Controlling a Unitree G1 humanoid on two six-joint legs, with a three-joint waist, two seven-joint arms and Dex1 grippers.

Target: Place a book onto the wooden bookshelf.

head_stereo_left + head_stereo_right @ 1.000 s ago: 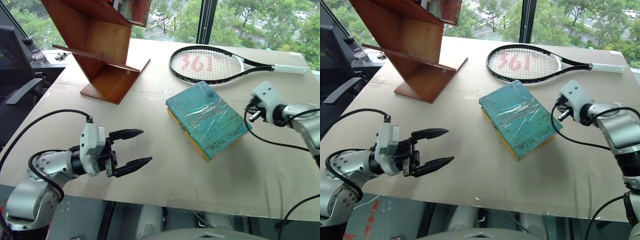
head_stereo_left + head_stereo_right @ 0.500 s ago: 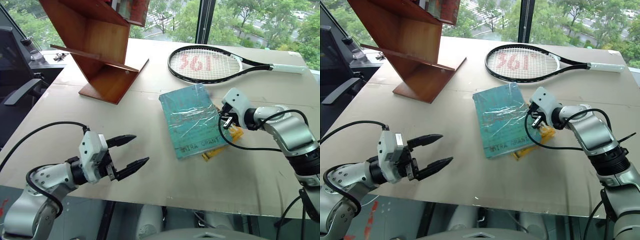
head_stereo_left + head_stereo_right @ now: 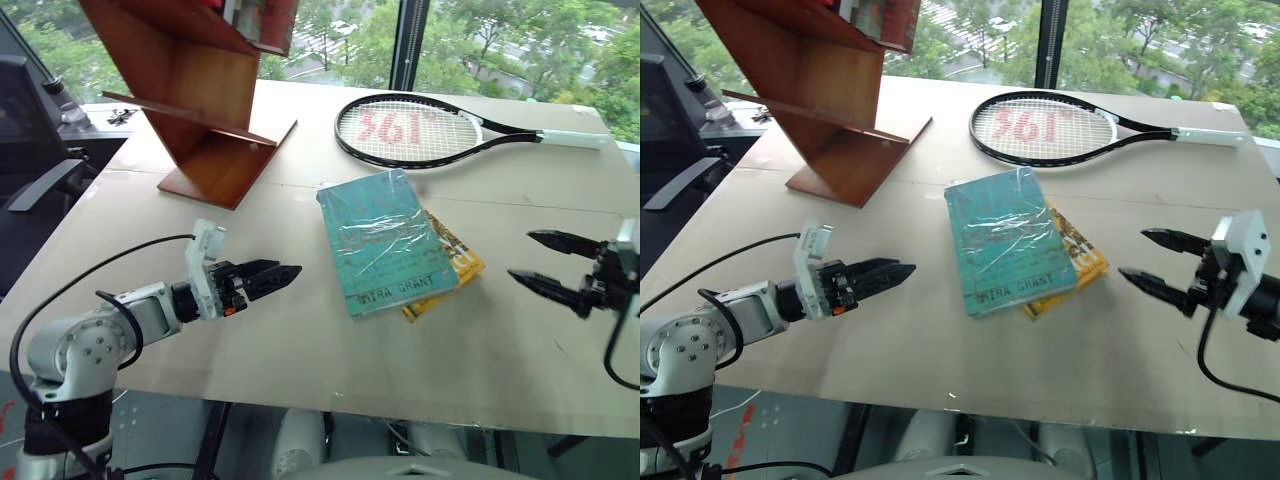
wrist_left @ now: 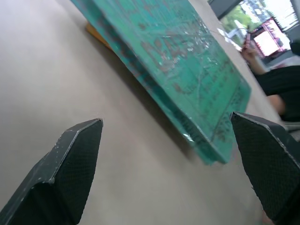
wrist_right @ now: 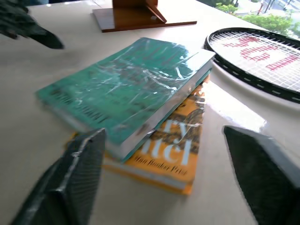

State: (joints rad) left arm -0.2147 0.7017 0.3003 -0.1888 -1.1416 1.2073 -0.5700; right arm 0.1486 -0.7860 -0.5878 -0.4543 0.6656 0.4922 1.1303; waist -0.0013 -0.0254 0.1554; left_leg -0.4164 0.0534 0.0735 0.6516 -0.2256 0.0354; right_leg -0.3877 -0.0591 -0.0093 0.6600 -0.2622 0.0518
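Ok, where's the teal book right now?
Mid-table in the head views, the teal book lies on a yellow book, between both grippers, nearer than the racket.

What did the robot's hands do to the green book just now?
The right gripper pushed the teal book sideways across the yellow book, then pulled back and opened, empty. The yellow book now peeks out from under it. The left gripper rolled and moved toward the book, open. The bookshelf and tennis racket stayed put.
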